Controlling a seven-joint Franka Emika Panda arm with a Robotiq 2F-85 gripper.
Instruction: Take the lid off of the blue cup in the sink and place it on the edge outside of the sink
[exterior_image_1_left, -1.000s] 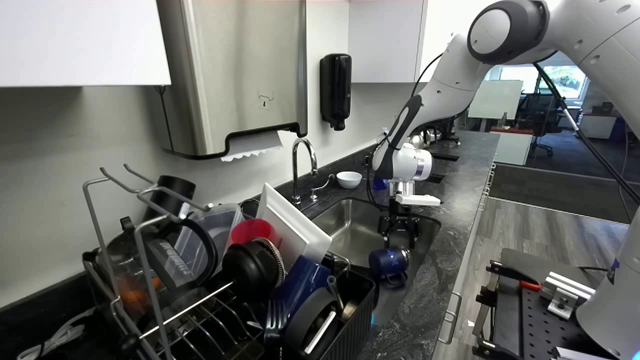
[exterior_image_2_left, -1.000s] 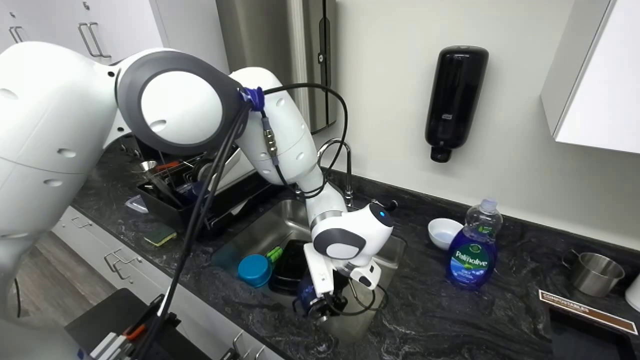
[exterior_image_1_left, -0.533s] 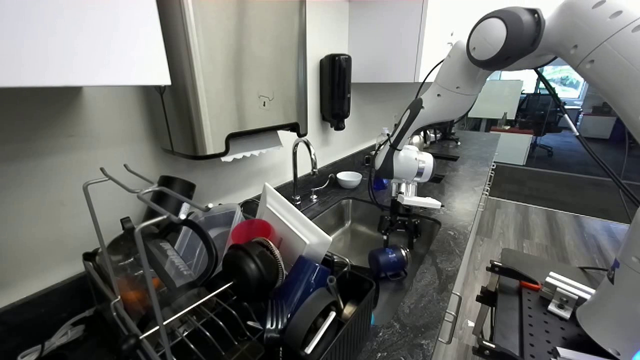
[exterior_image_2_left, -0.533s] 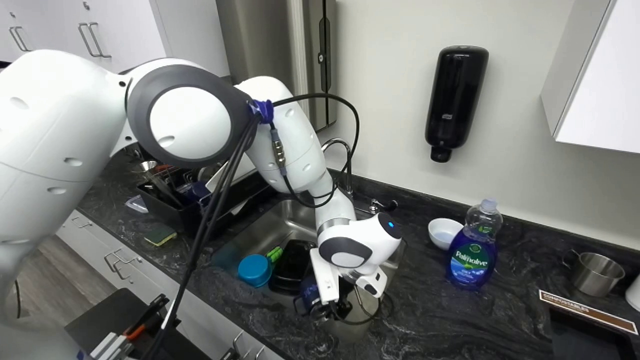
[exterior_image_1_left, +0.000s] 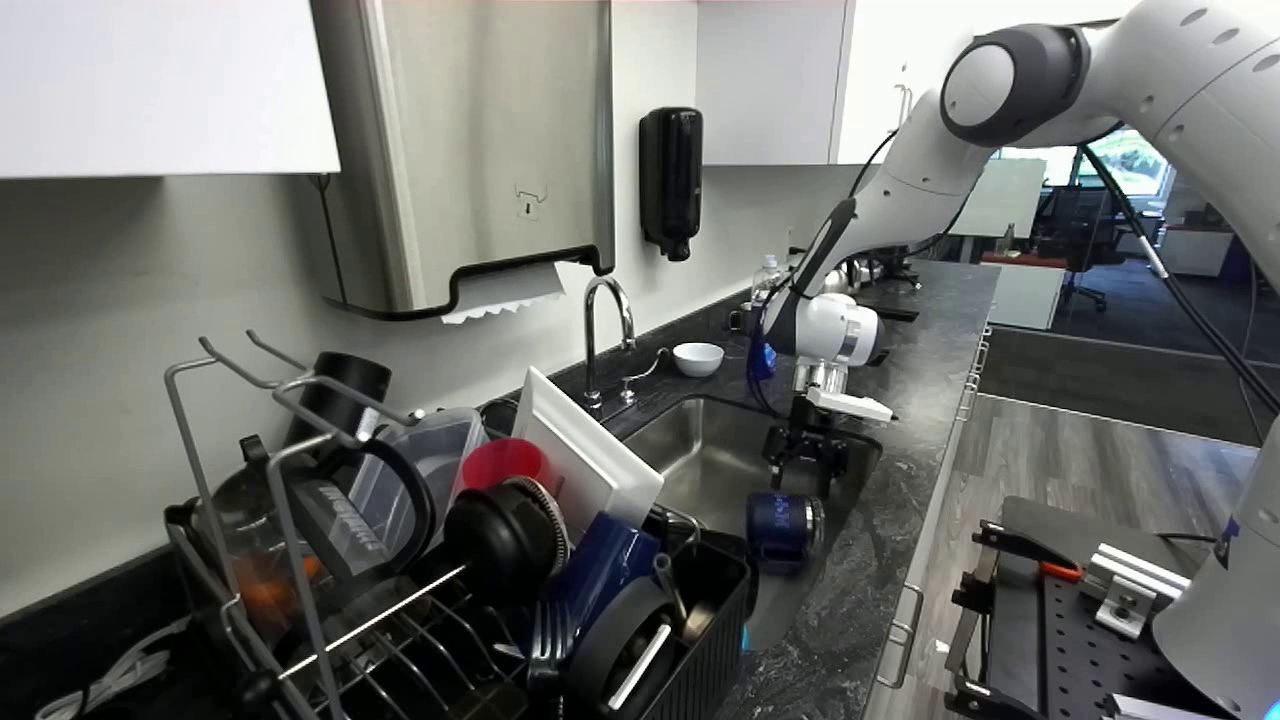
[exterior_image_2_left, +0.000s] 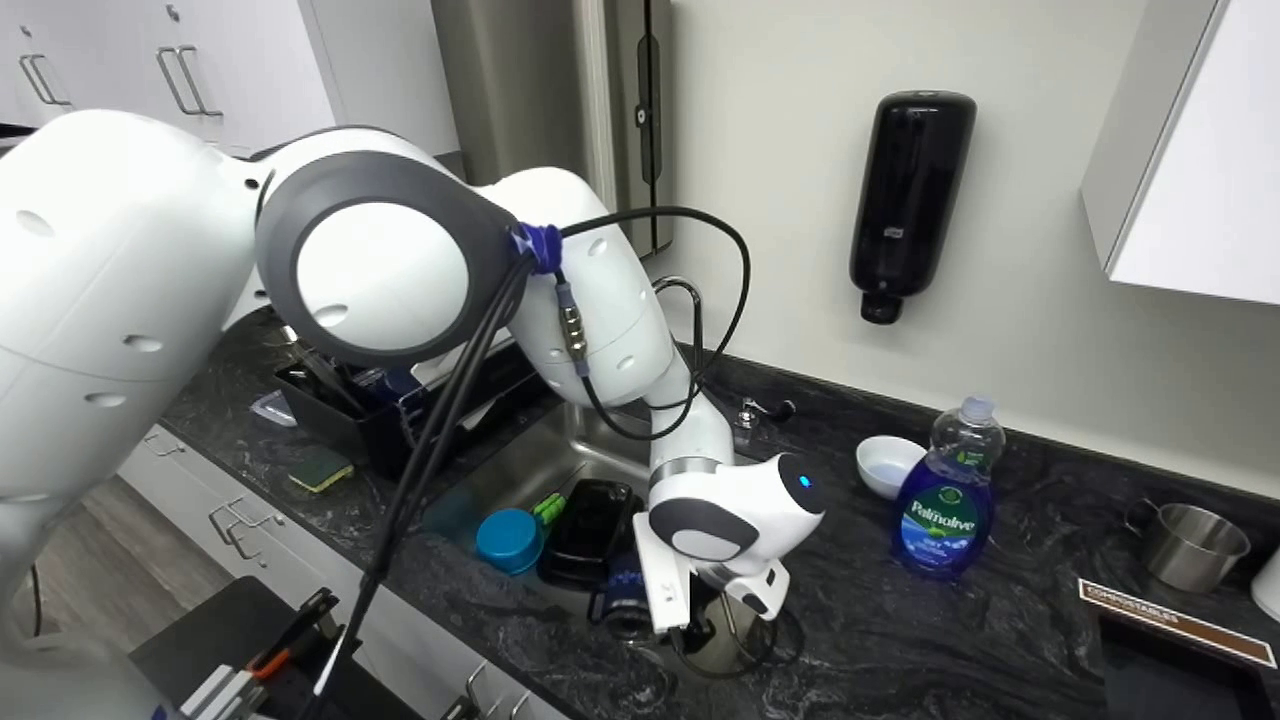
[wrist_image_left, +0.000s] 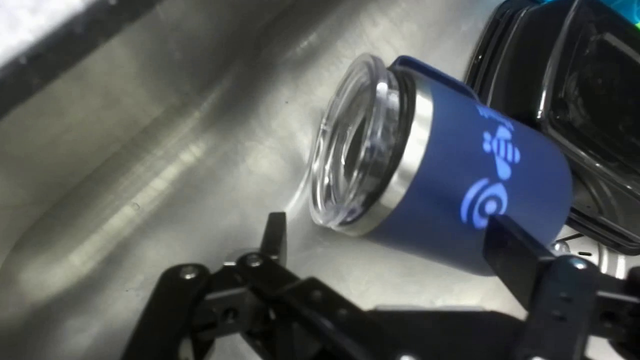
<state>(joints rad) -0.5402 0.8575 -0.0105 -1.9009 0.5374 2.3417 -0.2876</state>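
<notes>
Cup (wrist_image_left: 460, 160), blue with pale printing, lies on its side in the sink (wrist_image_left: 225, 190), just beyond the fingers (wrist_image_left: 515, 260), its length running slantwise across the gap between them. In the wrist view its mouth lies toward the finger at the view's left, and the clear lid (wrist_image_left: 350, 145) is seated there, its near end just beside that fingertip. The base lies by the other finger, whose tip covers part of the cup's flank; the handle (wrist_image_left: 435, 75) is on the side away from the fingers. Beside the base, farther from the fingers, is a black container (wrist_image_left: 590, 100). The fingers stand wide apart, bare steel and part of the cup showing through the gap; whether either tip touches the cup cannot be told. The arm (exterior_image_2_left: 615, 300), in both exterior views, is bent high at the elbow, with its forearm sloping down toward the sink. In an exterior view the wrist (exterior_image_1_left: 830, 330) is folded so that the fingers point down into the sink, their tips just above the cup.
</notes>
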